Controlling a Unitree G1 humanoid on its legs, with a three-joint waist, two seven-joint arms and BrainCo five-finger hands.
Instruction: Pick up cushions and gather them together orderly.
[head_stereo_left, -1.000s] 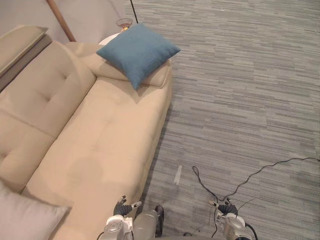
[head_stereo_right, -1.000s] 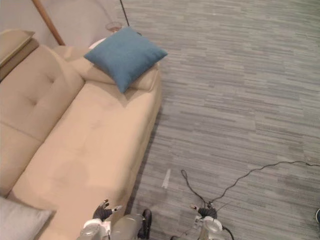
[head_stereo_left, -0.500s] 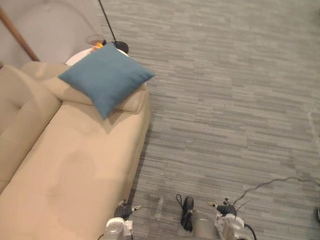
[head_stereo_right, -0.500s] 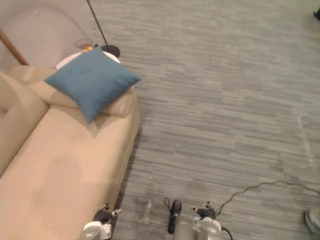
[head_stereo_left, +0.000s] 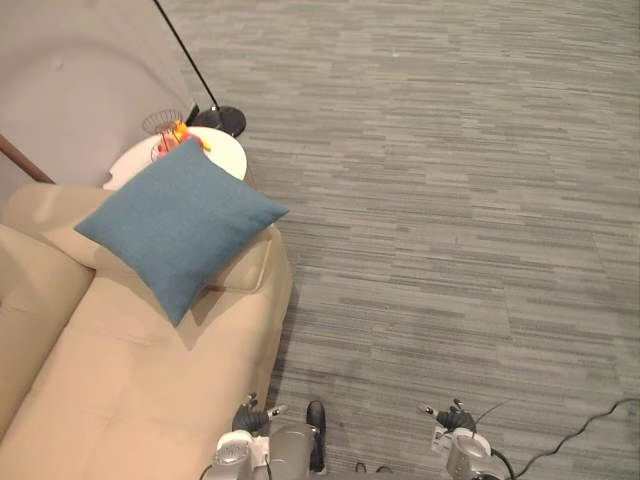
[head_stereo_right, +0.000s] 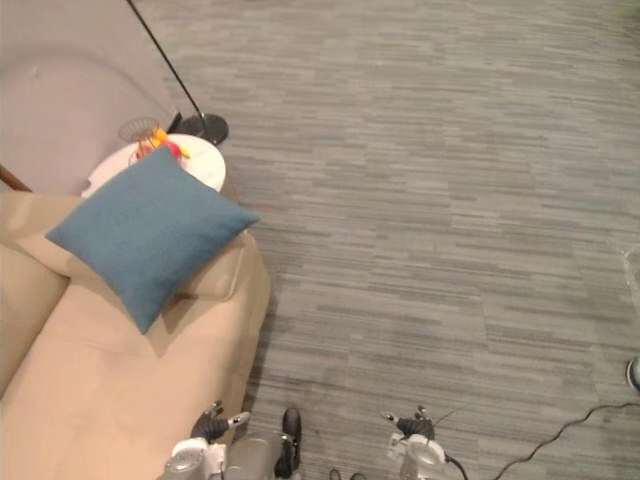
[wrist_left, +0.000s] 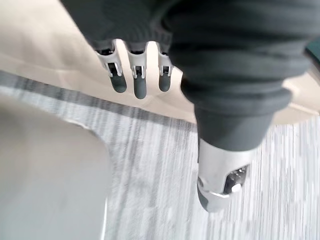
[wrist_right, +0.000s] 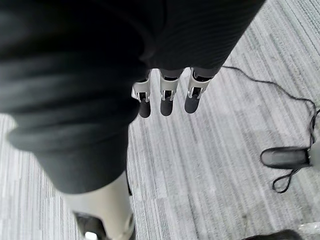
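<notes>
One blue cushion (head_stereo_left: 180, 235) sits in the upper left of the frame, turned like a diamond. It rests on the padded arm of the beige sofa (head_stereo_left: 120, 400), with its lowest corner hanging over the seat. Just above it we see a small round white table (head_stereo_left: 228, 155), partly hidden by the cushion. On the table stands a wire bowl (head_stereo_left: 165, 122) holding something orange and yellow, perhaps fruit; we cannot be sure from here. Beside the table a black lamp base (head_stereo_left: 222, 120) with a thin pole stands on the grey striped carpet (head_stereo_left: 450, 200).

At the bottom edge, the left hand (head_stereo_left: 250, 414) hangs by the sofa's front edge, its fingers (wrist_left: 135, 82) straight and empty. The right hand (head_stereo_left: 452, 414) hangs over the carpet at lower right, its fingers (wrist_right: 167, 100) likewise relaxed and empty. Both hands are well apart from the cushion.
</notes>
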